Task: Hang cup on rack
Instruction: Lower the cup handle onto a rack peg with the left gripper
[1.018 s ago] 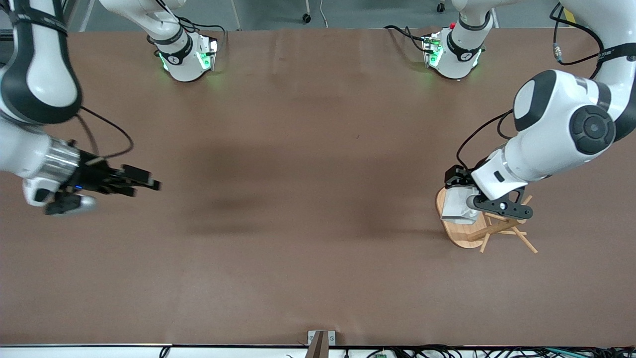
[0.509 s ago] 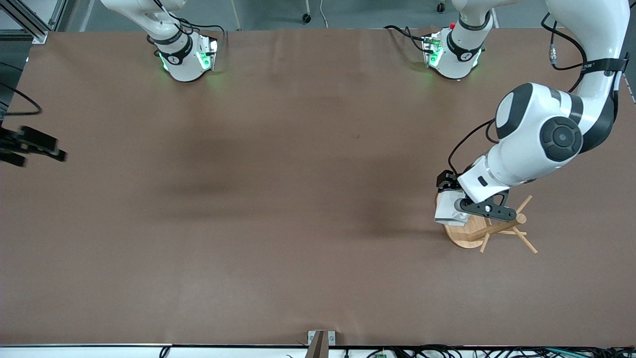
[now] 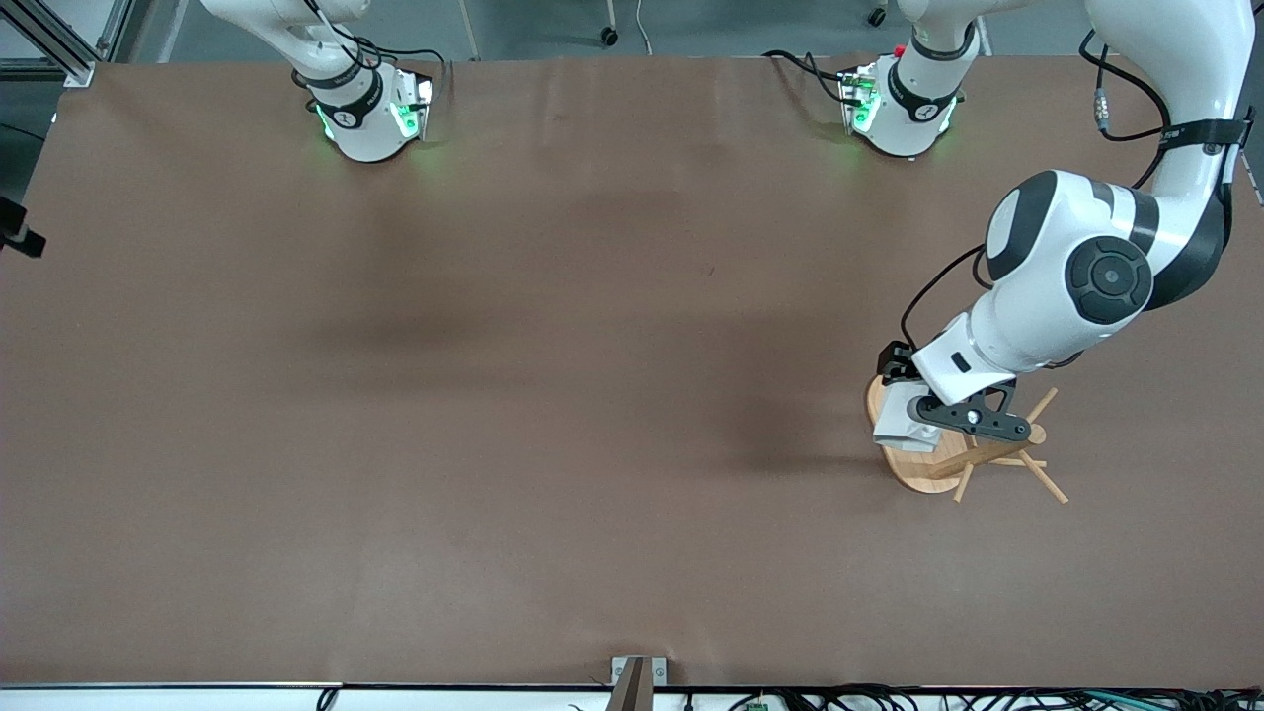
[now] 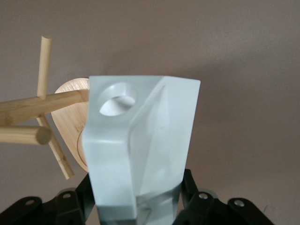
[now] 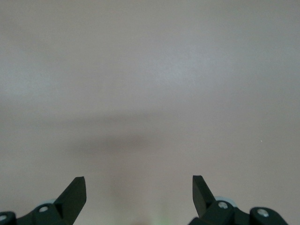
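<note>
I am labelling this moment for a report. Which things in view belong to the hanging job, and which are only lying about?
Belong to the job:
- cup, held in the left gripper over the rack
- rack, at the left arm's end of the table

Only there:
- table
- right gripper, jaws open, waiting at the right arm's end; nothing in it

Right end effector [image 5: 139, 192]: nearly out of the front view at its edge; only finger tips show in the wrist view.
Cup [image 4: 140, 145]: mouth hidden; lower part cut off by the wrist view's edge.
Rack [image 3: 973, 456]: post and base partly covered by the left end effector [image 3: 913, 420].
</note>
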Controlling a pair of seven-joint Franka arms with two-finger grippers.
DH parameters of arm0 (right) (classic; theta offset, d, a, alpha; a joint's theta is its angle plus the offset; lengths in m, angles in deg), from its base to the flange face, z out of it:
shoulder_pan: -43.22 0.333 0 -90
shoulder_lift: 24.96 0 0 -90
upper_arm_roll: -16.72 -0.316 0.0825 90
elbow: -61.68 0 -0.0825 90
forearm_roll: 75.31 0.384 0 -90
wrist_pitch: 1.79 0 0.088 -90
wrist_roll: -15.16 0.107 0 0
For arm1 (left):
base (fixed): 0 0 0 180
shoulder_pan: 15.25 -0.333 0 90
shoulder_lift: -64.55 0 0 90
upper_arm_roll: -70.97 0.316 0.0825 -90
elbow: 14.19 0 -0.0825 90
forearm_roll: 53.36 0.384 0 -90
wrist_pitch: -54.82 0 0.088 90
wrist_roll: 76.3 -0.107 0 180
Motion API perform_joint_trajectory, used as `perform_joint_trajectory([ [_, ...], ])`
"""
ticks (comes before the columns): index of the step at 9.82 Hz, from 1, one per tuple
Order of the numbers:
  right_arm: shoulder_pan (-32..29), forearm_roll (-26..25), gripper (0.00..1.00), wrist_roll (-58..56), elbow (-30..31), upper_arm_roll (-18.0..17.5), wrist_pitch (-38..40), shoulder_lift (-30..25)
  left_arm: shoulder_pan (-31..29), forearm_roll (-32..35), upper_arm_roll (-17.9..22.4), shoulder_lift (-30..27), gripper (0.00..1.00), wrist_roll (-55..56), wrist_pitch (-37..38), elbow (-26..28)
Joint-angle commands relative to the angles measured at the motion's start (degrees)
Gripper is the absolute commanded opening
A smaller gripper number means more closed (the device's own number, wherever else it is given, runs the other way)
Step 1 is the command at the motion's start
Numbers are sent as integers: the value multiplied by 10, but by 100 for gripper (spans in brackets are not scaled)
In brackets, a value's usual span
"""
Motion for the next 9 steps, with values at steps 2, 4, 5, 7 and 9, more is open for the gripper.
perform_joint_trajectory([
  [2, -14, -19, 100, 22, 65, -16, -7, -56, -19, 10, -3, 12, 41, -28, -8, 6],
  [4, -18, -21, 100, 21, 67, -27, -8, -56, -23, 8, -3, 13, 41, -35, -8, -7],
  [5, -27, -23, 100, 22, 65, -36, -9, -55, -24, 8, -3, 20, 41, -35, -7, -14],
  [7, -23, -24, 100, 22, 63, -42, -11, -52, -25, 8, -3, 23, 41, -41, -7, -15],
  [9, -23, -24, 100, 22, 62, -42, -18, -52, -31, 6, -3, 31, 41, -45, -8, -16],
])
